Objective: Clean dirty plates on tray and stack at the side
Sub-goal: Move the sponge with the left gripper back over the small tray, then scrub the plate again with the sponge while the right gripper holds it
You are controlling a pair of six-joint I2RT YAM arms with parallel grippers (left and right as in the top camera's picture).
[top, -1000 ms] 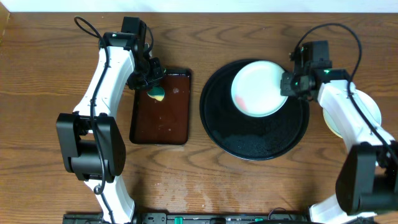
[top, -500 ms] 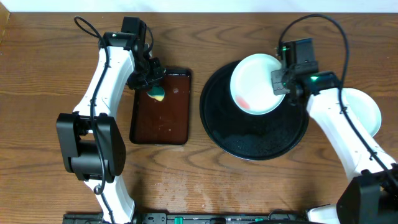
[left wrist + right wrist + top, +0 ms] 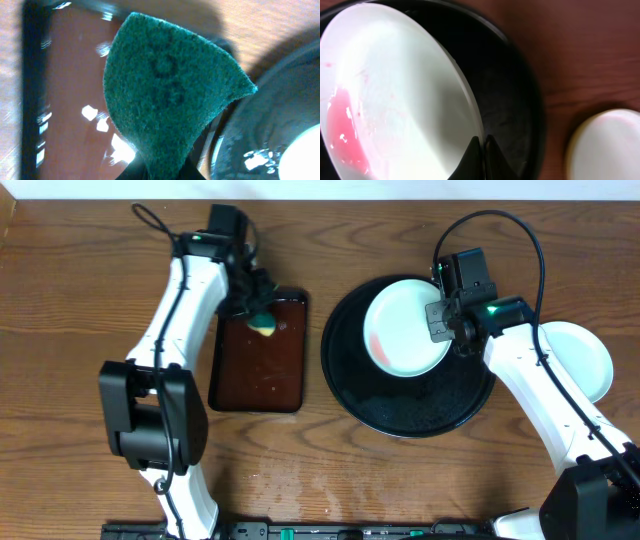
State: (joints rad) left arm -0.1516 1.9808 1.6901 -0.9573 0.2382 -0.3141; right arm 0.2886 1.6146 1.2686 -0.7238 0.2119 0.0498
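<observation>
A pale plate with a red smear is held tilted over the round black tray. My right gripper is shut on the plate's right rim, its fingertips pinching the edge. Another pale plate lies on the bare wood to the right of the tray, and its edge shows in the right wrist view. My left gripper hangs over the brown rectangular tray, shut on a green and yellow sponge. The sponge's green face fills the left wrist view.
The dark-brown rectangular tray lies left of the black tray, with a narrow strip of wood between them. Both arms reach in from the table's front corners. Cables loop above each wrist.
My right gripper has carried the tilted plate a little to the left over the black tray. My left gripper has shifted slightly right with the sponge.
</observation>
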